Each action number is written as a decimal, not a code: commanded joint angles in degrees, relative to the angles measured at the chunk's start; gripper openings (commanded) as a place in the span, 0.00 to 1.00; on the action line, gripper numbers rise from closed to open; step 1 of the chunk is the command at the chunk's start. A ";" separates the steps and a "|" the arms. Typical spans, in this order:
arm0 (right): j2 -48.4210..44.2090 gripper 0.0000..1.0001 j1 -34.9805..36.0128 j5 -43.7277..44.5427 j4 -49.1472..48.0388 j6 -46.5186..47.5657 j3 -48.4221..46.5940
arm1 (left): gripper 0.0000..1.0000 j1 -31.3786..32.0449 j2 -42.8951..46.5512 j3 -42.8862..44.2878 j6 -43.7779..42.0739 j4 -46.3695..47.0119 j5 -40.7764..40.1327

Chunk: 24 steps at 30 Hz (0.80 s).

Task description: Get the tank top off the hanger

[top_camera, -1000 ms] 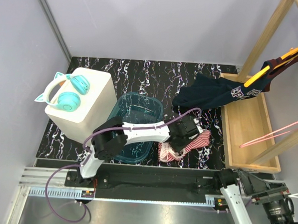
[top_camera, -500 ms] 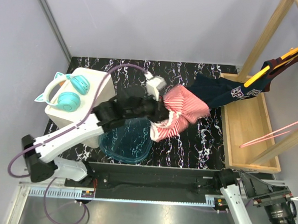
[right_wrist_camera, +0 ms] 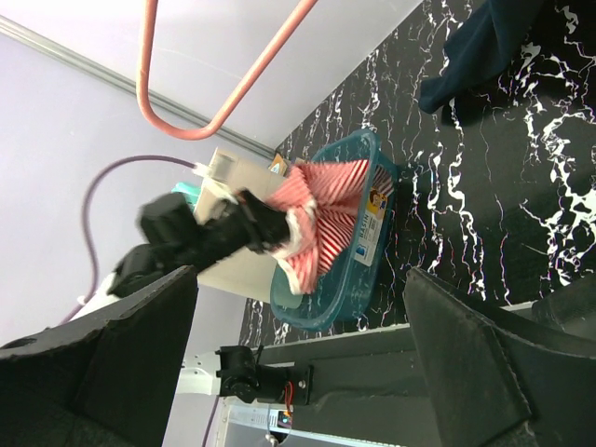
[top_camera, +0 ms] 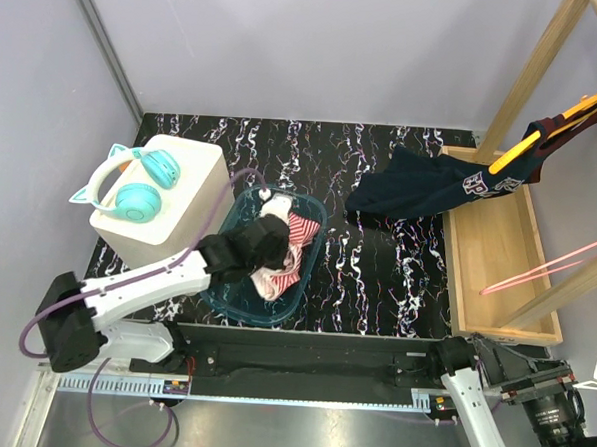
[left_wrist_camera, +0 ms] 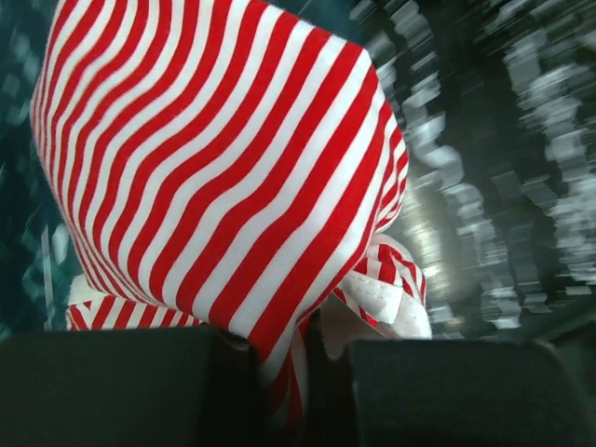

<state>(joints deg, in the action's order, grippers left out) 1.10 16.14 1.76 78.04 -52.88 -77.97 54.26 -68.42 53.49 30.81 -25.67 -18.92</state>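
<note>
Left gripper (top_camera: 270, 244) is clamped tight on a red-and-white striped garment (top_camera: 298, 232), which hangs into the teal basin (top_camera: 239, 301) on the bench (top_camera: 376, 278). The navy tank top (top_camera: 421, 185) is on the yellow hanger (top_camera: 518, 150) at far right, its hem trailing onto the bench beside the wooden tray (top_camera: 492, 264). Right gripper (right_wrist_camera: 289, 372) is spread wide and holds nothing.

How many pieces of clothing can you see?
2. A red-and-white striped garment is clamped in the left gripper over the teal plastic basin; a navy garment hangs from the yellow hanger. Others may be hidden.
</note>
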 commanded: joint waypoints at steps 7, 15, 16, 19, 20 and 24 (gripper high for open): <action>1.80 1.00 0.21 -1.58 5.37 0.15 -0.69 | 0.79 -0.74 0.74 -2.70 3.83 -5.97 -13.17; 1.71 1.00 0.21 -1.58 4.93 0.50 -0.51 | 0.99 -0.82 9.62 2.40 -3.91 3.15 18.53; 1.71 1.00 0.21 -1.58 4.75 0.50 -0.60 | 0.99 -0.82 10.49 2.32 -3.74 5.09 22.92; 1.71 1.00 0.21 -1.58 4.66 0.50 -0.69 | 0.99 -0.82 10.77 2.14 -2.25 14.83 35.33; 1.80 1.00 0.21 -1.58 4.58 0.50 -0.69 | 0.99 -0.74 10.16 2.40 -1.63 19.91 39.70; 1.45 1.00 0.21 -1.58 4.75 0.33 -1.04 | 0.99 -0.74 5.33 8.09 1.79 31.54 47.29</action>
<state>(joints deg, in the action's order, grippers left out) 1.13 16.14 0.80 78.11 -52.90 -78.11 53.49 -59.02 54.72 30.06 -12.40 12.27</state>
